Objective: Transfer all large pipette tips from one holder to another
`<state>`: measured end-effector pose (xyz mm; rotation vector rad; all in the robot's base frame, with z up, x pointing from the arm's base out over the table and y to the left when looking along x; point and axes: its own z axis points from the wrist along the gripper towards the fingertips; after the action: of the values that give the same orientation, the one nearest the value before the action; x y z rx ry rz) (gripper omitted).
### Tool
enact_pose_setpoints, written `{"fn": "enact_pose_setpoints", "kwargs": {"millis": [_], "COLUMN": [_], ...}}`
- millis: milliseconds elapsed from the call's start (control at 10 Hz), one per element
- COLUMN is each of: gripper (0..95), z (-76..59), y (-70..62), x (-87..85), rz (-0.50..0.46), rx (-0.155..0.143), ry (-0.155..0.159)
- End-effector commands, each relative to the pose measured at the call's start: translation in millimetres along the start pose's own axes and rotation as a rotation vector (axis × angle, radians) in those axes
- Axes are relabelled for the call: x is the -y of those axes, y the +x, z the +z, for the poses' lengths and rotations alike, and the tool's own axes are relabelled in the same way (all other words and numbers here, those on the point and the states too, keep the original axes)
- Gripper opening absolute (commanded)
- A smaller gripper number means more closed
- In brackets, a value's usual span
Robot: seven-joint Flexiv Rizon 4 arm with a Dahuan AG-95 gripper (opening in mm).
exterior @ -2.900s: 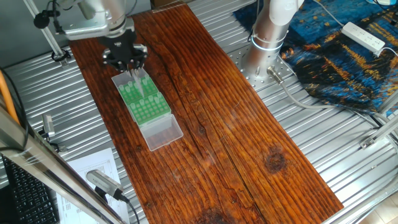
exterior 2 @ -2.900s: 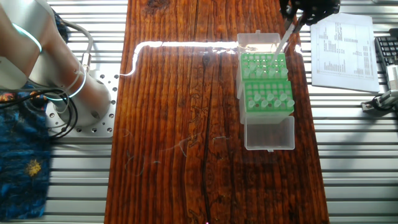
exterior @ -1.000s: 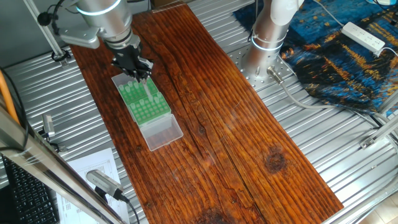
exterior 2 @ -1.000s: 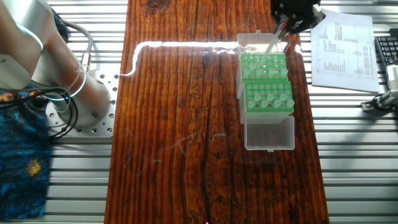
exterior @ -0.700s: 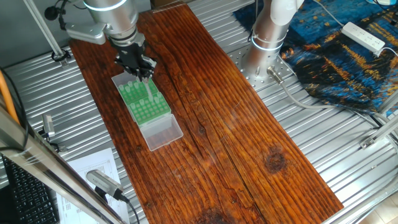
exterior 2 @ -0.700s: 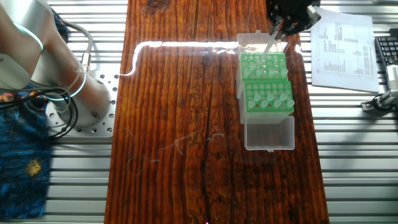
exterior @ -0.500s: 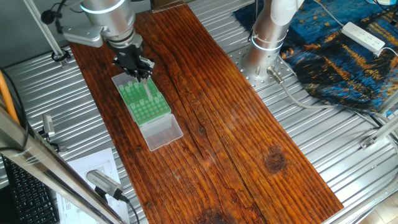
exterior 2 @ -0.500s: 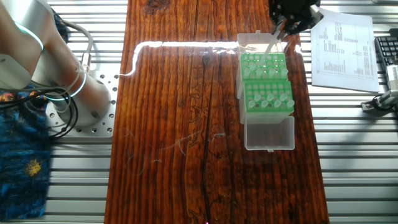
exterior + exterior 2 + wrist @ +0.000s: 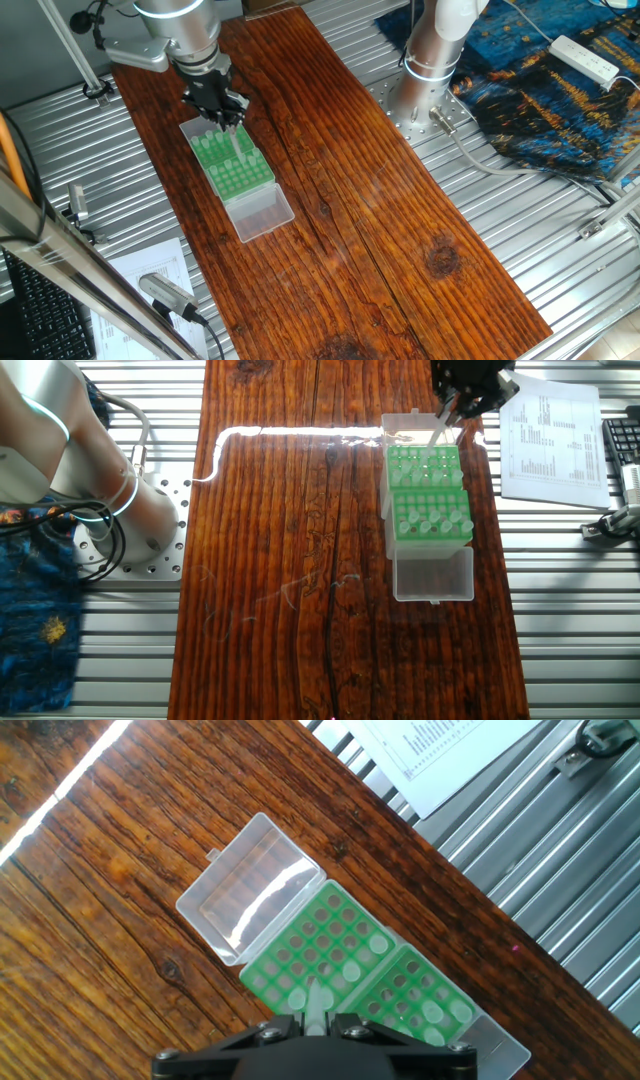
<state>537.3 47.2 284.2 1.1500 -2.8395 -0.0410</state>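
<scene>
Black two-finger gripper (image 9: 316,1023) is clamping one translucent whitish conical pipette tip (image 9: 314,1005), apparently lowering into the green perforated plastic rack (image 9: 318,952) beside its clear hinged lid (image 9: 250,902).

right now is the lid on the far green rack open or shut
Open. The clear lid lies flat on the wood beside the green rack, whose holes are uncovered; the gripper holds a tip over them.
</scene>
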Motion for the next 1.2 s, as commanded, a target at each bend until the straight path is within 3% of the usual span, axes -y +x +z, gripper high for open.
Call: {"fn": "enact_pose_setpoints", "kwargs": {"millis": [100,1200], "gripper": [0.0,0.0], "z": [-0.6,1.4], "y": [-1.0,-3.4], "x": [0.7,4.7], "rz": [-0.003,-0.013], "rx": [-0.002,-0.003], "ry": [-0.002,0.005]}}
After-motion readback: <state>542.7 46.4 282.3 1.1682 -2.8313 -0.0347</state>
